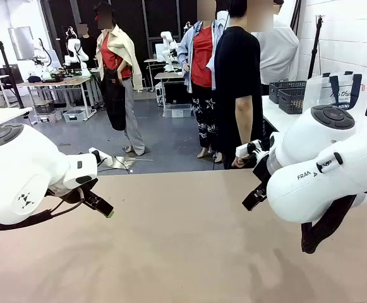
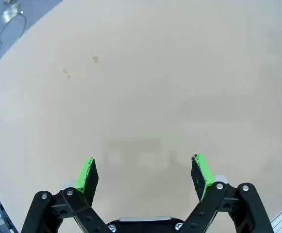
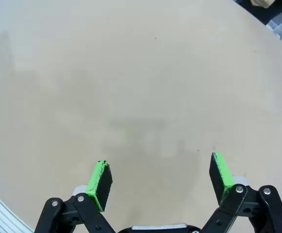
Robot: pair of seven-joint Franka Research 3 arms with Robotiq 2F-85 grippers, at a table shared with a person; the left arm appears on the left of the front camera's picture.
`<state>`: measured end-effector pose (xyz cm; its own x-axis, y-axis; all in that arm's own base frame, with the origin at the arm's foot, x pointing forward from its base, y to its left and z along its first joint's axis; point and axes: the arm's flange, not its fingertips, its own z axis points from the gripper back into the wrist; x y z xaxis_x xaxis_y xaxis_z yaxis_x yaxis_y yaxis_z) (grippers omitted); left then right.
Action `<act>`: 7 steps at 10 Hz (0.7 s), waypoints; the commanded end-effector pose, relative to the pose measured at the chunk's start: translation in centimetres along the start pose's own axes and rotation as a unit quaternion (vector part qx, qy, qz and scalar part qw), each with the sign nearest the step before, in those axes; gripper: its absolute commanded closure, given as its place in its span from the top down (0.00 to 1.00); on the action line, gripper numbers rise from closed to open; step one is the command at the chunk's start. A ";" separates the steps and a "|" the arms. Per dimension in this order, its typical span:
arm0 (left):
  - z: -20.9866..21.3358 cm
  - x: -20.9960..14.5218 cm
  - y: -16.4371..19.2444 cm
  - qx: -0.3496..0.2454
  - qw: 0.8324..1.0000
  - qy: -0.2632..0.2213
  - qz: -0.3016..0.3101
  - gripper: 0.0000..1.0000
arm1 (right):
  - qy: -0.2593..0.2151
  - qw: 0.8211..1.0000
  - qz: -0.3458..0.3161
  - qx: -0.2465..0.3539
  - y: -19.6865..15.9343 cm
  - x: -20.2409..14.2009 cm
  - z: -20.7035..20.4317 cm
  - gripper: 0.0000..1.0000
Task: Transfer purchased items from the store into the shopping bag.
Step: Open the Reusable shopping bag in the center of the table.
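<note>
- Shopping bag of translucent clear plastic with navy blue strap handles: in the front view it stands upright on a white side table at the far right, well apart from both grippers. Its lower part is hidden behind the right arm. What it holds is too dim to tell.
- Two dark grey mesh baskets sit just beside the bag, on its left, on the same white table.
- A person in a black short-sleeved top stands at the far edge of the wide beige work table, between the middle and the right arm, with one hand hanging at their side.
- Left gripper, black with green pads: it hangs above the left part of the beige table, angled downward. In the left wrist view the left gripper is spread wide, nothing between its green pads, and bare tabletop lies below it with a few small faint marks.
- Right gripper: it hangs above the right part of the beige table, near the far edge. In the right wrist view the right gripper is also spread wide and grasps nothing. Its green pads frame bare tabletop, and soft shadows fall on the surface.
</note>
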<state>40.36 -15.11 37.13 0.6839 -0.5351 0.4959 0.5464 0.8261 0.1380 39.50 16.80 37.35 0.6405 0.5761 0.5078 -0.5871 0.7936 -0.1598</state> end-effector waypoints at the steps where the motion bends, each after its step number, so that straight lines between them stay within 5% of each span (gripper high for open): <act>1: 0.0 0.0 0.0 0.000 1.000 0.000 0.000 1.00 | 0.000 1.000 0.000 0.000 0.0 0.0 0.0 1.00; 7: 0.0 0.0 0.0 0.000 1.000 0.000 0.000 1.00 | 0.000 1.000 0.000 0.000 0.0 0.0 0.0 1.00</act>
<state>40.33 -15.20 37.13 0.6827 -0.5368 0.4958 0.5480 0.8249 0.1386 39.50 16.81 37.35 0.6403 0.5764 0.5077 -0.5872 0.7934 -0.1602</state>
